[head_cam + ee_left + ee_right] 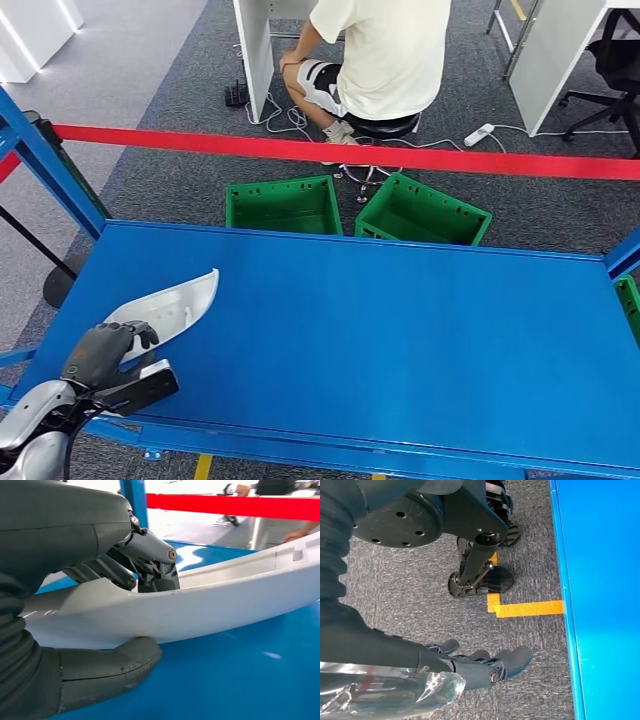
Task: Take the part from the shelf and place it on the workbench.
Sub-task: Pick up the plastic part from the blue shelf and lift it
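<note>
Gripping the long white curved plastic part [170, 305] at its narrow end, the left hand [106, 352] has thumb under and fingers [151, 565] over its rim, low above the blue tabletop [377, 330]. It looks light, stiff and glossy, likely slippery. The right hand [486, 667] hangs beside the tabletop, fingers loosely extended, empty. Two green plastic crates [283, 205] sit beyond the tabletop.

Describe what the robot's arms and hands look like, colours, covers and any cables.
The left arm is silver metal with a black cable looping along it. The left hand has a dark grey shell; up close, a ribbed grey cover, a thick grey thumb and darker metal fingers with silver pins. The right hand matches: dark grey fingers, with clear plastic wrap over part of the hand.
</note>
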Action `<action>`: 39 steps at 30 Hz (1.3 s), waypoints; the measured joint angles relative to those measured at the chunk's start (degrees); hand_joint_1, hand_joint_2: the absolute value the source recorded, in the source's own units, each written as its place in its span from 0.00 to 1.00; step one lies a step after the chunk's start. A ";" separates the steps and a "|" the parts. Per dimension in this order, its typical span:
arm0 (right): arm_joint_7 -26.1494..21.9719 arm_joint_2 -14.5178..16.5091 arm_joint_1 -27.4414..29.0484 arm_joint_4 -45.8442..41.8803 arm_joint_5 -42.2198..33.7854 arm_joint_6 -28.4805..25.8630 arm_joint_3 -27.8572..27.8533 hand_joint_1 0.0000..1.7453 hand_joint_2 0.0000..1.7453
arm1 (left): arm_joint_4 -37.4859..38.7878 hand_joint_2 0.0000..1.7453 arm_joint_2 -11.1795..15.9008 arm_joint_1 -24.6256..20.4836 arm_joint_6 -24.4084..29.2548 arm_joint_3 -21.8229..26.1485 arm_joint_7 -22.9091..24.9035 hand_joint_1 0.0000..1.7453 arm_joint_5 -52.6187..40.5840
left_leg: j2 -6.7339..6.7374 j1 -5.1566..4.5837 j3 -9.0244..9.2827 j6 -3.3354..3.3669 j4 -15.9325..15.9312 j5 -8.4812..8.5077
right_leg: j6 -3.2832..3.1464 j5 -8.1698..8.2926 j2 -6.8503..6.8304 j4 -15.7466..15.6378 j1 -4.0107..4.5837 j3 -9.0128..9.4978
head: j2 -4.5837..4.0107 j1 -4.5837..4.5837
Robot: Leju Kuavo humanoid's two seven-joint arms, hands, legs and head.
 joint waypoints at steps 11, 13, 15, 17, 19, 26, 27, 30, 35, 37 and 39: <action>-0.30 0.01 0.30 0.00 -0.47 0.13 -0.14 0.00 1.00 | -4.52 1.00 -2.20 2.09 4.21 0.54 -4.06 1.00 0.13 | 0.01 -0.01 -0.01 0.00 0.00 -0.01 | 0.00 0.00 0.02 0.00 -0.01 -0.03 | 0.00 0.00; -0.34 0.01 0.31 -0.01 -0.56 0.22 -0.20 0.00 1.00 | -5.10 1.00 -2.62 2.42 4.53 0.63 -4.24 1.00 0.10 | 0.01 -0.01 -0.01 0.00 0.00 -0.01 | 0.00 0.00 0.03 0.00 -0.01 -0.03 | 0.00 -0.01; -0.57 0.01 0.33 -0.04 -0.77 0.40 -0.25 0.00 1.00 | -5.82 1.00 -3.17 2.73 5.14 0.81 -4.67 1.00 0.01 | 0.01 -0.01 -0.02 0.00 0.00 -0.01 | 0.00 0.00 0.03 0.00 -0.01 -0.04 | 0.00 -0.01; -1.01 0.01 0.33 -0.18 -1.01 0.65 -0.28 0.00 1.00 | -6.88 1.00 -3.91 3.17 5.95 0.97 -5.28 1.00 0.01 | 0.01 -0.05 -0.03 0.04 0.03 -0.05 | 0.04 0.01 0.03 -0.03 -0.05 0.01 | 0.00 -0.01; -1.48 0.01 0.33 -0.36 -1.19 0.93 -0.32 0.00 1.00 | -8.45 1.00 -4.76 3.79 6.83 1.03 -5.86 1.00 0.12 | 0.01 -0.14 -0.03 0.12 0.08 -0.12 | 0.12 0.03 0.03 -0.06 -0.15 0.08 | 0.00 -0.01; -2.13 0.05 0.35 -0.85 -1.58 1.56 -0.40 0.00 1.00 | -12.84 1.00 -6.28 5.68 10.16 0.95 -7.61 1.00 -0.35 | 0.04 -0.58 -0.05 0.88 0.07 -0.18 | 0.91 0.10 0.08 -0.16 -0.65 0.56 | 0.00 -0.04; -2.20 0.06 0.38 -0.98 -1.65 1.62 -0.49 0.00 1.00 | -13.66 1.00 -6.43 6.02 11.17 0.89 -7.93 1.00 -0.61 | 0.11 -0.45 0.05 1.12 -0.21 0.05 | 1.13 -0.06 0.11 -0.08 -0.63 0.50 | 0.00 -0.04; -2.28 0.07 0.41 -1.24 -1.84 1.70 -0.84 0.00 1.00 | -16.01 1.00 -6.86 6.89 13.86 0.66 -8.36 1.00 -1.25 | 0.37 0.12 0.34 1.66 -1.07 0.66 | 1.89 -3.73 0.10 4.79 -0.68 -1.50 | 0.00 0.34; -2.50 0.07 0.64 -1.25 -1.82 1.73 -1.32 0.00 1.00 | -18.45 1.00 -6.97 8.55 17.66 -0.64 -7.70 1.00 -2.57 | 0.49 0.46 0.11 1.35 -1.06 0.91 | 2.99 -6.38 0.01 13.83 -1.63 -4.72 | 0.00 0.49; -2.68 0.10 0.60 -1.28 -1.78 1.73 -1.38 0.00 1.00 | -19.08 1.00 -6.95 9.05 18.57 -1.08 -7.33 1.00 -2.83 | 0.44 0.70 0.04 0.81 -0.91 1.11 | 3.39 -2.77 0.00 5.72 -1.93 -0.37 | 0.00 0.53; -3.03 0.21 0.45 -1.31 -1.66 1.99 -1.43 0.00 1.00 | -19.65 1.00 -6.89 9.32 19.31 -1.42 -7.05 1.00 -2.92 | 0.33 0.71 -0.14 -0.02 -0.73 1.46 | 3.04 -1.04 0.26 0.40 -1.94 2.40 | 0.00 0.58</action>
